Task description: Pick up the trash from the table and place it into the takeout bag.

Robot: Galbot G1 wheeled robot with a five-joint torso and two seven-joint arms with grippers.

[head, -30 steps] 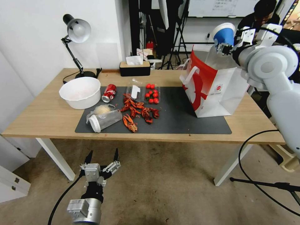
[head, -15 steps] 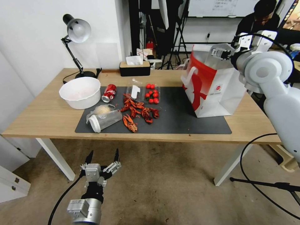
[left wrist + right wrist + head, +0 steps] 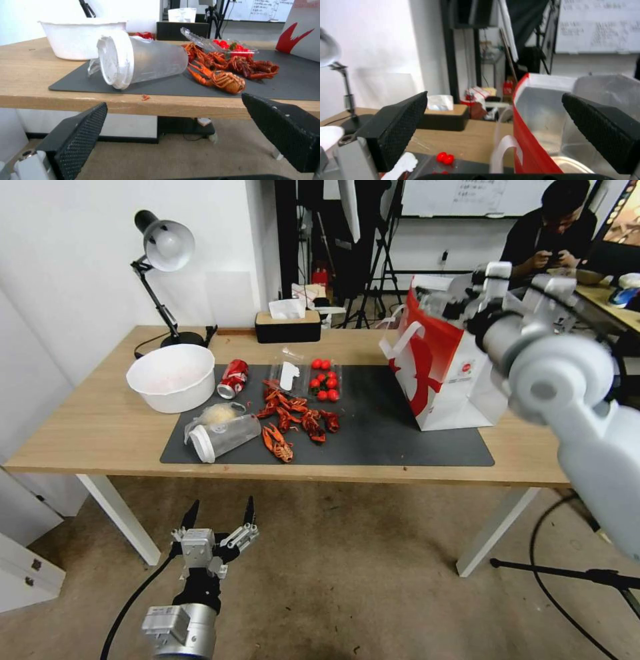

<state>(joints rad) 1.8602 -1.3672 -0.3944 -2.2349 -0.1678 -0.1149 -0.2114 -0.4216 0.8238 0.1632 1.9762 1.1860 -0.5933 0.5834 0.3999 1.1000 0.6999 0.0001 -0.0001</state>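
Observation:
On the table (image 3: 100,427), a red soda can (image 3: 233,378) lies at the dark mat's (image 3: 400,440) far left corner. A clear white-lidded plastic cup (image 3: 223,437) (image 3: 143,62) lies on its side near the front edge. The takeout bag (image 3: 453,373) (image 3: 533,140) stands open at the mat's right end. My right gripper (image 3: 457,303) (image 3: 494,96) hovers open and holding nothing by the bag's upper rim. My left gripper (image 3: 217,527) (image 3: 174,100) hangs open below the table's front edge, facing the plastic cup.
Red crayfish shells (image 3: 293,420) and a clear box of tomatoes (image 3: 320,378) lie mid-mat. A white bowl (image 3: 172,377), a desk lamp (image 3: 163,247) and a tissue box (image 3: 288,325) stand left and back. A stand and cable (image 3: 567,573) are on the floor at right.
A second ago the right gripper held a blue-and-white cup above the bag; the cup is gone from it. The right arm has swung left, nearer the camera. The left arm has not moved.

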